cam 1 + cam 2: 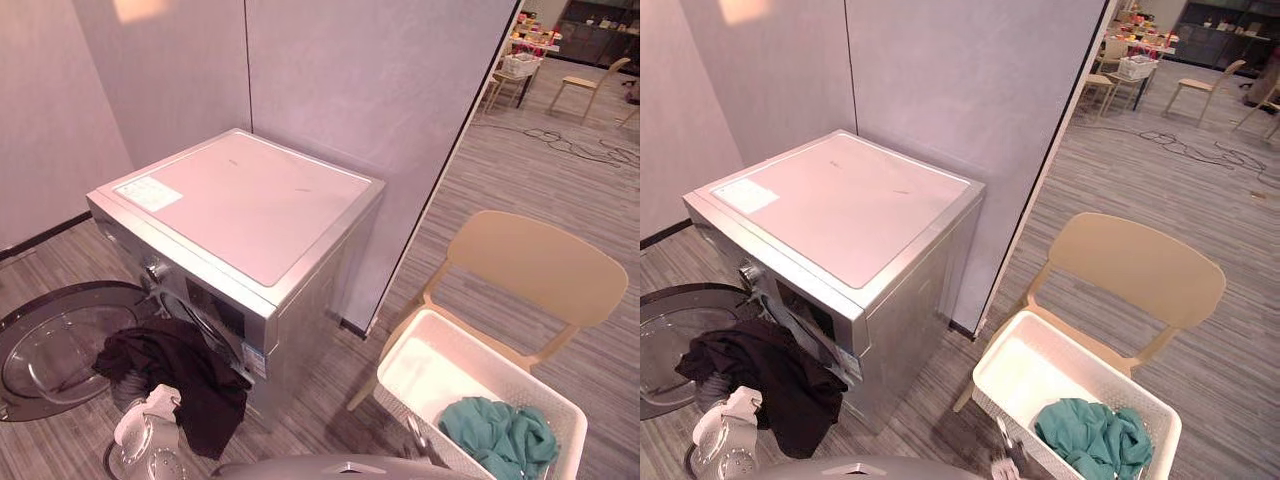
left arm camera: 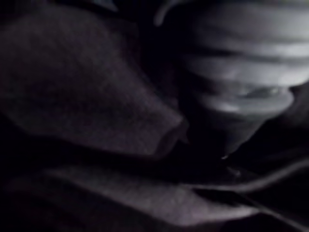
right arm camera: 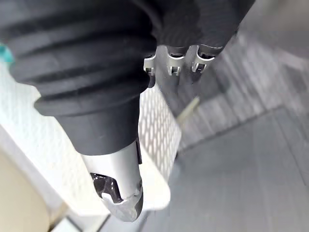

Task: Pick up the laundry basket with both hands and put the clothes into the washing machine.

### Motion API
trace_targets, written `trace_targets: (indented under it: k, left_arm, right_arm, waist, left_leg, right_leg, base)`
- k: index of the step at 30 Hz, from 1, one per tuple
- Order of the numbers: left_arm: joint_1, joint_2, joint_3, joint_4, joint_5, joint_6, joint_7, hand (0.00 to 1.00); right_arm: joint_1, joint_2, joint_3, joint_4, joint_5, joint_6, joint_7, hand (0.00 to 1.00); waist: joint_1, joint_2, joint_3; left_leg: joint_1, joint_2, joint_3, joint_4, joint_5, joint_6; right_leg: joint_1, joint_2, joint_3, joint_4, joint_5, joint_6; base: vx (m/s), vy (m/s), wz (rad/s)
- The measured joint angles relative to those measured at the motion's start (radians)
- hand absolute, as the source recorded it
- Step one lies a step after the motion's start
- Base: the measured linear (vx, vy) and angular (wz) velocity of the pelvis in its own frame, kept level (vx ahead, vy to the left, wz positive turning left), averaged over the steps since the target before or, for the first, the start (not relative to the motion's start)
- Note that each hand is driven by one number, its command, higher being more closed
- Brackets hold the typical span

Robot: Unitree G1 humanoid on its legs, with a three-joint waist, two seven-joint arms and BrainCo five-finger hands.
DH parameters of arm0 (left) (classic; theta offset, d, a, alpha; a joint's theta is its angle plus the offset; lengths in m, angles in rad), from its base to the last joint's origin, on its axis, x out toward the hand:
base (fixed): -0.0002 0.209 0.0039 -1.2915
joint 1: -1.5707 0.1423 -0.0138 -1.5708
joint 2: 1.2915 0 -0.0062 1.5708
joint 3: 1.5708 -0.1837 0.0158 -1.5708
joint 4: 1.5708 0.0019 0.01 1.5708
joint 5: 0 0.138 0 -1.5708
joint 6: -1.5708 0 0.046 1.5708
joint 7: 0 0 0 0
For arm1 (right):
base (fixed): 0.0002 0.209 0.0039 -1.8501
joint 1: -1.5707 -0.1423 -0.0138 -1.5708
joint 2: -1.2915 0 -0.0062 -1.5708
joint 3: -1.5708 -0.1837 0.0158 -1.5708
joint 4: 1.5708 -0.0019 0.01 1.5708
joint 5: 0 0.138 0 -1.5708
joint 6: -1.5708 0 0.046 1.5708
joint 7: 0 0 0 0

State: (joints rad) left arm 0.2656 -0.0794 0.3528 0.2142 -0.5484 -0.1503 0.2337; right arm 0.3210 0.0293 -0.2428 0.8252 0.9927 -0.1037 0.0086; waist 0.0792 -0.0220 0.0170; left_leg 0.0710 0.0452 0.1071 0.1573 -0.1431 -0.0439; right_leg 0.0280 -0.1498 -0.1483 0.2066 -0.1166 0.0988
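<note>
Teal clothes (image 1: pixel 500 435) heaped in near corner of white basket (image 1: pixel 430 372) on chair (image 1: pixel 540 265), to your right. Your right hand (image 3: pixel 118 183) just outside basket wall on washing machine (image 1: pixel 250 200) side, so it's the nearer hand; open, holding nothing. Your left hand (image 2: pixel 241 77) buried in dark garment (image 1: pixel 185 375) hanging from drum mouth; grip can't tell. Clothes lie across wall from right hand.

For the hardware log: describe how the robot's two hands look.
The right hand wears a black, ribbed, rubbery cover over its back and wrist; a silver thumb with a glossy dark tip emerges from it. The left hand shows the same ribbed cover, dim and grey in the shadow.
</note>
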Motion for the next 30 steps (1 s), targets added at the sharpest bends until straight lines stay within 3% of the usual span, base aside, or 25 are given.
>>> trace_targets:
  k: [7,16,23,30]
  left_arm:
    - [-0.011,0.000,0.000,-0.011,-0.018,0.000,-0.025,1.00]
    - [-0.014,0.002,0.000,-0.044,-0.018,0.003,-0.030,1.00]
    - [-0.022,0.009,-0.008,-0.049,-0.019,0.003,-0.029,1.00]
    - [-0.048,0.009,-0.043,-0.054,-0.030,0.003,-0.024,1.00]
  right_arm:
    - [0.004,0.022,-0.158,0.077,0.089,-0.002,-0.044,0.00]
    - [-0.059,0.032,-0.343,0.099,0.153,-0.017,-0.086,0.00]
    - [-0.169,0.018,-0.437,0.011,0.224,-0.080,-0.130,0.00]
    - [-0.287,0.000,-0.476,-0.187,0.268,-0.184,-0.207,0.00]
  waist:
    - [-0.020,0.015,0.001]
    - [-0.016,0.013,0.000]
    - [-0.015,0.018,-0.007]
    - [0.007,0.046,-0.006]
  left_leg:
    - [-0.001,0.000,0.011,-0.004,0.000,0.000]
    - [-0.014,-0.003,0.026,-0.002,0.000,0.000]
    - [-0.030,-0.005,0.029,-0.003,0.002,-0.001]
    - [-0.055,-0.014,0.018,-0.003,0.006,0.001]
  right_leg:
    - [-0.016,-0.001,0.008,0.020,0.000,0.006]
    - [-0.043,-0.003,0.028,0.037,-0.002,0.007]
    - [-0.068,-0.005,0.030,0.049,-0.004,0.008]
    - [-0.088,-0.014,0.026,0.052,-0.006,0.012]
  base:
    - [0.01,0.001,-0.04]
    - [-0.02,0.006,-0.03]
    - [-0.01,0.003,-0.01]
    - [0.00,0.007,0.04]
